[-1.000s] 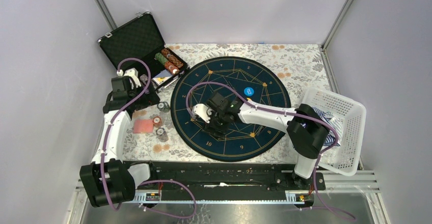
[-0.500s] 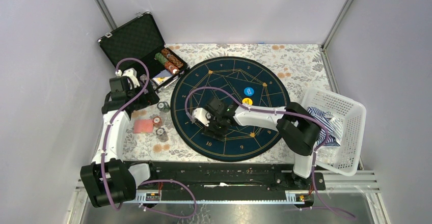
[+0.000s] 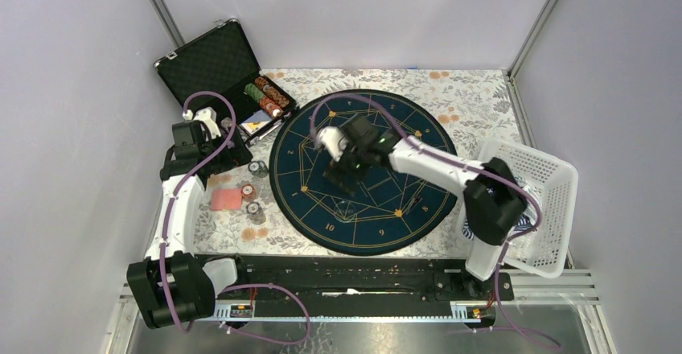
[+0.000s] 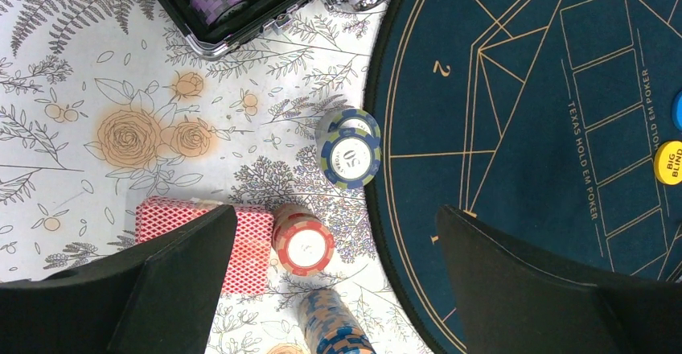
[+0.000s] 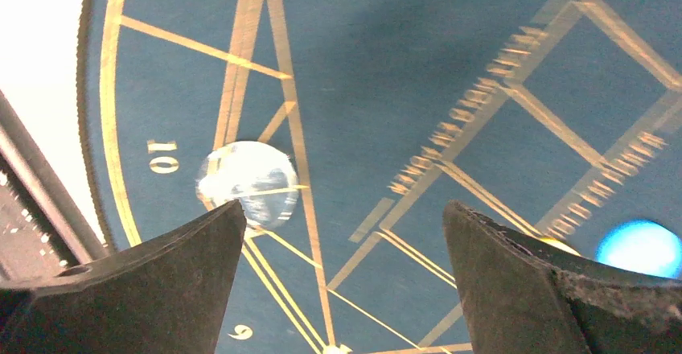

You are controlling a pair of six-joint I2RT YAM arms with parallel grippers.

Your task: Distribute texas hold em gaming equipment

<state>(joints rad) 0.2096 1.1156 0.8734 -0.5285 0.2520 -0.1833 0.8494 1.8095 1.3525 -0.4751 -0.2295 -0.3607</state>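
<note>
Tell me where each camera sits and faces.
Top external: above and behind, looking down on the round dark-blue poker mat; left arm and right arm show.
Left wrist: looks down on red-backed playing cards beside the mat; open left fingers show.
Right wrist: low over the mat; open right fingers show.
Shared: the mat, in all three.

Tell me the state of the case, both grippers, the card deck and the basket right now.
Black case: lid open, chips inside.
Left gripper: open, empty, above a red chip stack.
Right gripper: open, empty, over the mat.
Card deck: face down on the tablecloth.
Basket: upright, partly hidden by the right arm.
</note>
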